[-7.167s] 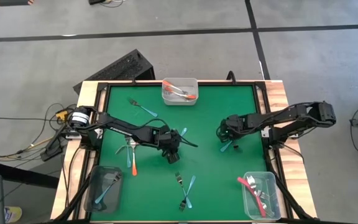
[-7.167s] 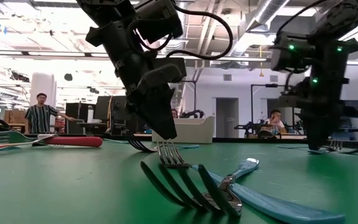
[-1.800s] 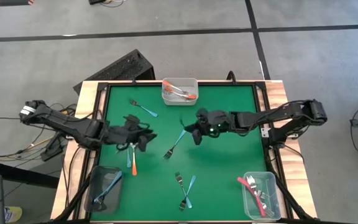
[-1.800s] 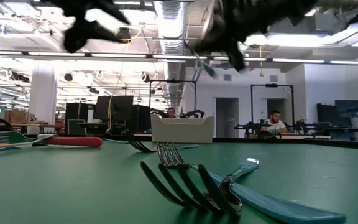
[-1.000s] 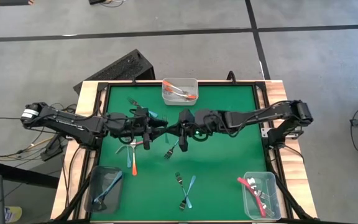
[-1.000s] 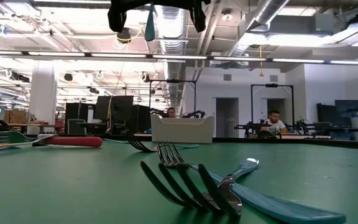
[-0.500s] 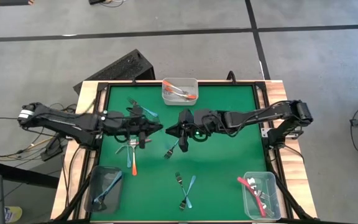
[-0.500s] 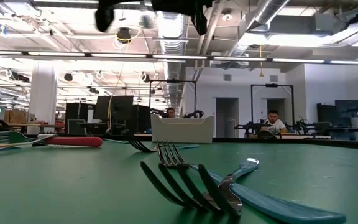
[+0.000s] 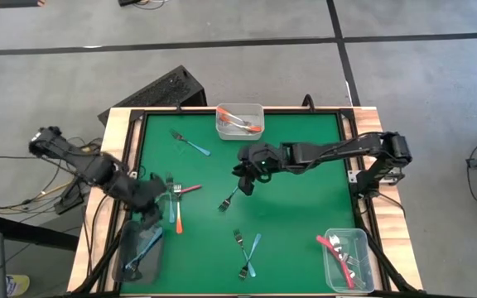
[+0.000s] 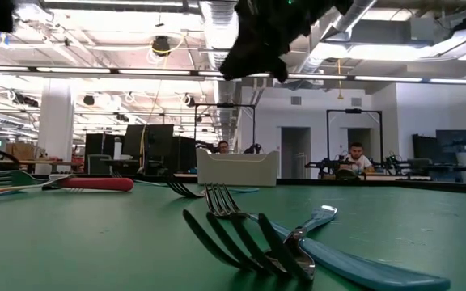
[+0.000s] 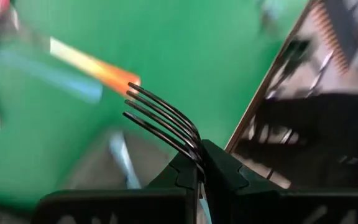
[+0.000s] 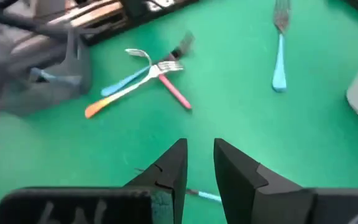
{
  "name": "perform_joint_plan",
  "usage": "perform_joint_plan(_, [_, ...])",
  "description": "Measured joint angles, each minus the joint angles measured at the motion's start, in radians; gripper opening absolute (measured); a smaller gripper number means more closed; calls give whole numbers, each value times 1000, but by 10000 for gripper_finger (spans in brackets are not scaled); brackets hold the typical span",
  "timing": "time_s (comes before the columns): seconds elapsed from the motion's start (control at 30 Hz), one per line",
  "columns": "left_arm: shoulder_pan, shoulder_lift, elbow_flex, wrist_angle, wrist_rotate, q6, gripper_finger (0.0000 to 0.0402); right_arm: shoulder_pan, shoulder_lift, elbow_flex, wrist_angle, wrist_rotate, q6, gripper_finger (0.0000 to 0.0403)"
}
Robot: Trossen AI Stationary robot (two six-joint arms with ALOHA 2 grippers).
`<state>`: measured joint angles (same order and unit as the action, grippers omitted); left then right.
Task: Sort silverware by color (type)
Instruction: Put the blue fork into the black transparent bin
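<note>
My left gripper (image 11: 199, 163) is shut on a fork whose metal tines (image 11: 163, 121) stick out past the fingertips. In the high view it hangs (image 9: 150, 217) over the far end of the near-left clear bin (image 9: 139, 248), which holds light-blue forks. My right gripper (image 12: 199, 163) stands open with nothing between its fingers, above the mat's middle (image 9: 247, 178). A light-blue fork (image 9: 232, 197) lies flat on the mat just below it. An orange fork (image 9: 178, 217) and a red-pink fork (image 9: 187, 190) lie near the left gripper. My left gripper pinches the fork between its two fingers at the neck, just behind the tines (image 11: 196, 148). The tines point forward beyond the fingertips, and the fingers hide the handle. The fingers slant downward, and the fork is lifted clear of the mat.
A far bin (image 9: 239, 121) holds orange forks and a near-right bin (image 9: 346, 258) holds red-pink ones. A light-blue fork (image 9: 190, 143) lies at the far left. Two crossed forks (image 9: 247, 252) lie near the front edge, close before the low camera (image 10: 257, 242).
The two grippers were close together above the mat's middle. My left gripper has swung from there toward the near-left bin, carrying the fork and tipping downward. My right gripper has drawn slightly toward the right and dipped.
</note>
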<state>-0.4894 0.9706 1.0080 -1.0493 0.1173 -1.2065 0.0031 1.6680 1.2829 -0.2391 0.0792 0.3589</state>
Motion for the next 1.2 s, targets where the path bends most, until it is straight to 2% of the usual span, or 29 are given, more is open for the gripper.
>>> perform_joint_plan(0.2, [-143, 39, -60, 3, 47, -117, 6, 22, 88, 3, -1, -88, -281, 105])
perform_joint_plan(0.3, [-173, 63, -64, 3, 39, -150, 21, 35, 134, 5, -15, -86, -314, 105])
perform_joint_plan(0.47, [-208, 108, -64, -21, 26, -151, 74, 36, 194, 6, -19, -84, -432, 118])
perform_joint_plan(0.63, [-218, 157, -64, -69, 55, -135, 135, 31, 232, 25, -40, -82, -541, 154])
perform_joint_plan(0.73, [-217, 172, -64, -114, 40, -142, 157, 22, 270, 45, -49, -83, -610, 178])
perform_joint_plan(0.93, [-208, 172, -64, -106, -24, -225, 167, 11, 337, 108, -88, -91, -659, 198])
perform_joint_plan(1.07, [-209, 168, -64, -79, -84, -290, 167, 9, 366, 128, -124, -105, -658, 195])
perform_joint_plan(1.2, [-209, 168, -64, -20, -103, -282, 167, 6, 369, 129, -151, -108, -701, 184])
